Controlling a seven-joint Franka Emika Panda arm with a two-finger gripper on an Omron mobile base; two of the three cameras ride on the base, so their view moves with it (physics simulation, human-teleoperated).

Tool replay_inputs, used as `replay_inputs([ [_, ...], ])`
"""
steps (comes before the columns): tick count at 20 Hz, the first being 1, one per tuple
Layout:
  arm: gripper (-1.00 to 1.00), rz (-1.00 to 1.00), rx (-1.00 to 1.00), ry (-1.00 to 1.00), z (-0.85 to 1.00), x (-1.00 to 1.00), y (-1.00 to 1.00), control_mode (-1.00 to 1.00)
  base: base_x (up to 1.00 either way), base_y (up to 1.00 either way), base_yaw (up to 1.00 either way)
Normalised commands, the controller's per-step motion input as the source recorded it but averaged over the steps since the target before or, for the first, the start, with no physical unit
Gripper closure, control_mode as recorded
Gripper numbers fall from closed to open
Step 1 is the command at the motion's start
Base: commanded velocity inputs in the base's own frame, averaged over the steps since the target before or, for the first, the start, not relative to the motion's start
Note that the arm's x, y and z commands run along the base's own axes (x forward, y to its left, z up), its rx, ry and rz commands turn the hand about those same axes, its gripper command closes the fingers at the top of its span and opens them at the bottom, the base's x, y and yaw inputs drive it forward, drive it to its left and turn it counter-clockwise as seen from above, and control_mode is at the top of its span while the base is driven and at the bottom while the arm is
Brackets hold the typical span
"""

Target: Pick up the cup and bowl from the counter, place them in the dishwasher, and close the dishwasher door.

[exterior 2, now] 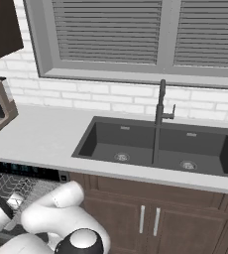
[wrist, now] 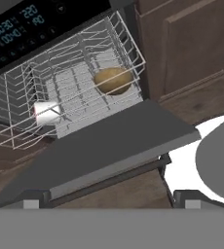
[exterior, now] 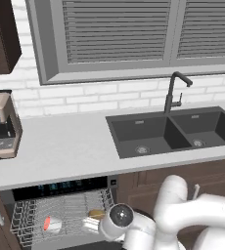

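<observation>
Just beyond the end effector [wrist: 106,203], whose fingers are standing wide apart and seemingly empty, the dishwasher door [wrist: 109,141] is hanging open, with the cup [wrist: 46,113] and bowl [wrist: 112,80] sitting in the rack [wrist: 16,92].

The white wire rack [exterior 2: 12,191] of the dark grey dishwasher is cut by the right base view's left edge and partly hidden behind the white arm. The golden-brown round bowl [exterior: 96,214] is half covered by the arm's dark joint. The beige boxy appliance [exterior: 2,128] is cropped at left.
</observation>
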Motion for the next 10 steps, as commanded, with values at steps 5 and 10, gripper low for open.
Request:
replay_inputs([
  [5,-1.0,0.02,0.02,-0.09,0.03,-0.13,-0.03,-1.0,0.0,0.0,0.0],
  [10,-1.0,0.0,0.02,-0.13,0.07,0.06,0.0,-1.0,0.0,0.0,0.0],
])
